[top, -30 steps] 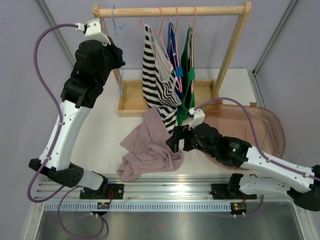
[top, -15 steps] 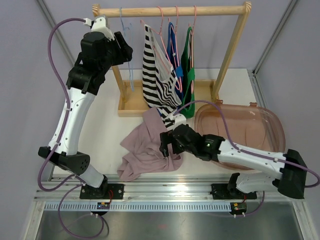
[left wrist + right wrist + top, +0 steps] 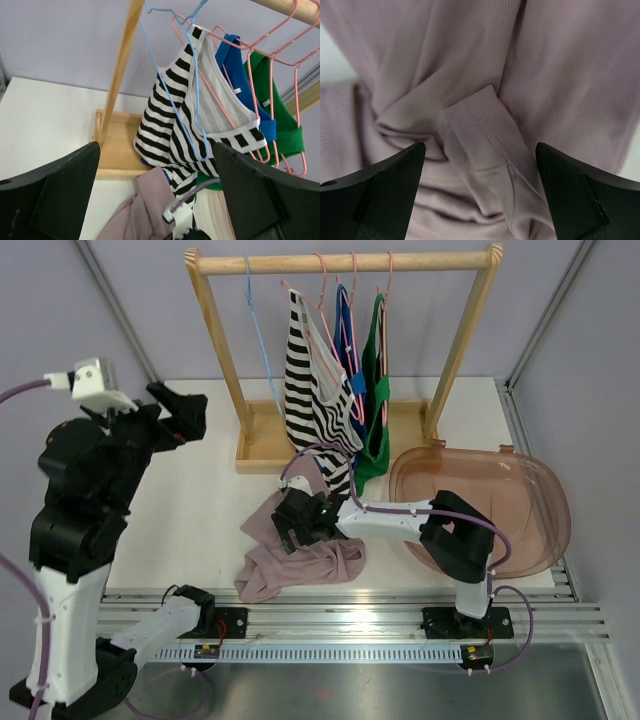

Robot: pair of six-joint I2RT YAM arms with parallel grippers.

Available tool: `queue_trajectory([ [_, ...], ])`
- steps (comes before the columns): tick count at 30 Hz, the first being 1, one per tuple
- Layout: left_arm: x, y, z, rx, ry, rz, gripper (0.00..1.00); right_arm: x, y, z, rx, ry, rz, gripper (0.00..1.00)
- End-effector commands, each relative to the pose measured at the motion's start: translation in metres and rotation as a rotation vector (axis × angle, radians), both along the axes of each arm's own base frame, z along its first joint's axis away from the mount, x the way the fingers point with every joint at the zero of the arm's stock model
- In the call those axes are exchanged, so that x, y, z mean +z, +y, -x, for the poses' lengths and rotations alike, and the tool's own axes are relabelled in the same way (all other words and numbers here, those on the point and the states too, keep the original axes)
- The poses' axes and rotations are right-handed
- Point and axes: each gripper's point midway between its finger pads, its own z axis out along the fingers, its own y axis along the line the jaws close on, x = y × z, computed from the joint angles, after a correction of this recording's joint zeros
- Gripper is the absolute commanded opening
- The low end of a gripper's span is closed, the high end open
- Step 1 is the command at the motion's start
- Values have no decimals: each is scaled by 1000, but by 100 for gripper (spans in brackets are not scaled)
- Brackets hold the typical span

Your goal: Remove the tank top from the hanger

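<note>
The left arm (image 3: 75, 530) is standing tall at the left side, bent at the elbow. The left gripper (image 3: 183, 408) is pointing right with its jaws spread wide, gripping nothing. The right arm (image 3: 400, 518) is lying stretched low to the left. The right gripper (image 3: 290, 522) is facing down, jaws gaping wide.

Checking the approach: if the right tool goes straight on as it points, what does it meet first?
Most likely the mauve tank top, its folded hem right ahead of the right tool; depth is unclear.

Four hangers (image 3: 172, 100), four tank tops (image 3: 310, 390), one tub (image 3: 520, 500)
</note>
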Motion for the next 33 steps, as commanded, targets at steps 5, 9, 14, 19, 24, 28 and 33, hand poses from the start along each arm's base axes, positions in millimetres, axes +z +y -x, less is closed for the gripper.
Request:
queue_trajectory([
  [5, -39, 31, 44, 71, 27, -51, 99, -54, 0, 8, 21, 55, 129, 84],
  [9, -58, 40, 58, 84, 47, -102, 99, -64, 0, 16, 56, 52, 126, 15],
  [14, -103, 42, 61, 74, 67, -150, 99, -2, 9, 23, 110, -13, -46, 0],
  [19, -140, 56, 56, 156, 83, -175, 99, 85, -7, 22, 98, -113, -165, 0],
  [24, -175, 59, 51, 185, 137, -183, 99, 167, -59, 14, -6, -256, -163, 0],
  [28, -187, 57, 48, 182, 165, -186, 99, 217, -101, 12, -72, -356, -177, 0],
  [33, -183, 60, 51, 195, 165, -180, 99, 276, -179, 12, -244, -480, -138, 0],
])
